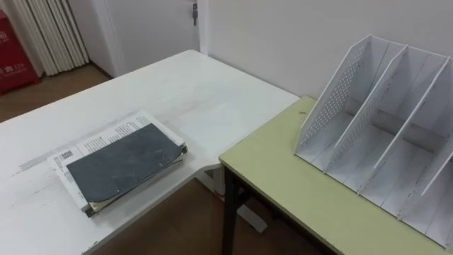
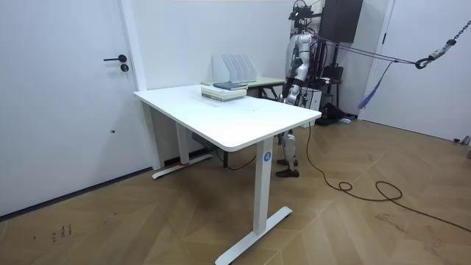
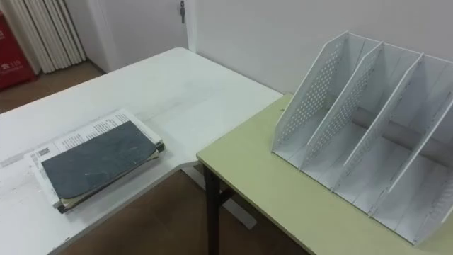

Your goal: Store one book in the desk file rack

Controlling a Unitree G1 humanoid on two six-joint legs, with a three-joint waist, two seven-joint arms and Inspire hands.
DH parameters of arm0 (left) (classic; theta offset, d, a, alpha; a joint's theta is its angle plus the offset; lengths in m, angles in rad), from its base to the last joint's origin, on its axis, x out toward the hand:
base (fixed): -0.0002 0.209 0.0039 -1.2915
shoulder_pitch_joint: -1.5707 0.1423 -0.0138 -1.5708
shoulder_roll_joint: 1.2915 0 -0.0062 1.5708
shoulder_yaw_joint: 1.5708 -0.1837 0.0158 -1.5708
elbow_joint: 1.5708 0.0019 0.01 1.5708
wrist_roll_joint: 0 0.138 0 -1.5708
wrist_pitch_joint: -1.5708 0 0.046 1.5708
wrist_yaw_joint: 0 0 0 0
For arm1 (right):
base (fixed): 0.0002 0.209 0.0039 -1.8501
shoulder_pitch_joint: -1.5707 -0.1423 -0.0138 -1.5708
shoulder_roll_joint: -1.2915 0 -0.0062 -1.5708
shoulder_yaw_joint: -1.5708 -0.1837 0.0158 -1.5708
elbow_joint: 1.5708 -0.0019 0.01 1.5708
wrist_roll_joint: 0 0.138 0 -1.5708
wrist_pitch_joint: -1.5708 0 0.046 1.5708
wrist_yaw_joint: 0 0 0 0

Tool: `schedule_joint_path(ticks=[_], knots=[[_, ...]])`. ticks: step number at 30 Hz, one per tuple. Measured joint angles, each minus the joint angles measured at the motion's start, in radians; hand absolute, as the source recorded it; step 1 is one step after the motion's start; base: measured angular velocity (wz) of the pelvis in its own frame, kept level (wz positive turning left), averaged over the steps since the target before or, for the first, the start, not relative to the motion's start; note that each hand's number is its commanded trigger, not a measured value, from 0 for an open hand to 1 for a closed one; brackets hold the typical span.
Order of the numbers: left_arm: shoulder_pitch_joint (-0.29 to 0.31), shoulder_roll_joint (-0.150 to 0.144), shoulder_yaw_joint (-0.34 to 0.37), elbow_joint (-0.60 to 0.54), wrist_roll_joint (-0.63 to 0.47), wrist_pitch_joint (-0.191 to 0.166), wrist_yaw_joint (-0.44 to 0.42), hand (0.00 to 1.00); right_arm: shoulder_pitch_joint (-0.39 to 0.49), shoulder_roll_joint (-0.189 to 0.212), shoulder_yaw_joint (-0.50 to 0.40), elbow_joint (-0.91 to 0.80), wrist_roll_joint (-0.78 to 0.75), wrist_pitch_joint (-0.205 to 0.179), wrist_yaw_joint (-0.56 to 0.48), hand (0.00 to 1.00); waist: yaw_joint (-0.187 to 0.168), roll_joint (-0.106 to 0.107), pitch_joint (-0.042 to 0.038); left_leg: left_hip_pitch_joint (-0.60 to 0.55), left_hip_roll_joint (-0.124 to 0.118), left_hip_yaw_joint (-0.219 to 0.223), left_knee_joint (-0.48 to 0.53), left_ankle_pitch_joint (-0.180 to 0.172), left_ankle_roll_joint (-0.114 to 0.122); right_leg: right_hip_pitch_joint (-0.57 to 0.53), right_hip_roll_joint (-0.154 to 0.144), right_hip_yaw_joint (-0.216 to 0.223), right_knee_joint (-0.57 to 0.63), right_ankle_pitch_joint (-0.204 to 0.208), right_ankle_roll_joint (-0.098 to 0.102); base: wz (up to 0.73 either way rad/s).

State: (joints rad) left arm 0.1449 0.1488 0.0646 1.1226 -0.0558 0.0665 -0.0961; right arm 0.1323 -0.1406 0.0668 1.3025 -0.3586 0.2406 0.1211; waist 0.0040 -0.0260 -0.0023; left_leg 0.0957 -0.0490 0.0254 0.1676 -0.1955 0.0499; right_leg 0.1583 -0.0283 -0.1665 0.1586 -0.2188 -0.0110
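A book with a dark grey cover (image 1: pixel 122 164) lies flat on a stack of printed papers near the corner of the white table (image 1: pixel 198 99), at my left. The white file rack (image 1: pixel 382 127) stands on the green desk (image 1: pixel 283 191) at my right, its several slanted slots holding nothing. In the room view I stand to the right of the green desk and the rack (image 2: pixel 234 68), behind the white table. One hand (image 2: pixel 292 92) hangs low by my hip there, too small to read.
The white table stands right up against the green desk. A wall rises right behind the rack. A door, pale curtains (image 1: pixel 49 32) and a red object (image 1: pixel 14 60) lie beyond the white table.
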Motion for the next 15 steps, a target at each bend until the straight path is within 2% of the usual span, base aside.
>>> schedule_joint_path(ticks=[15], knots=[[0.000, 0.008, -0.003, -0.003, 0.001, 0.002, -0.027, 0.00, -0.007, -0.004, 0.000, -0.022, -0.002, 0.000, 0.013, 0.00, 0.000, 0.000, 0.0005, 0.000, -0.001, 0.001, -0.001, 0.000, 0.000, -0.001, 0.000, 0.001, -0.004, -0.002, 0.001, 0.00]])
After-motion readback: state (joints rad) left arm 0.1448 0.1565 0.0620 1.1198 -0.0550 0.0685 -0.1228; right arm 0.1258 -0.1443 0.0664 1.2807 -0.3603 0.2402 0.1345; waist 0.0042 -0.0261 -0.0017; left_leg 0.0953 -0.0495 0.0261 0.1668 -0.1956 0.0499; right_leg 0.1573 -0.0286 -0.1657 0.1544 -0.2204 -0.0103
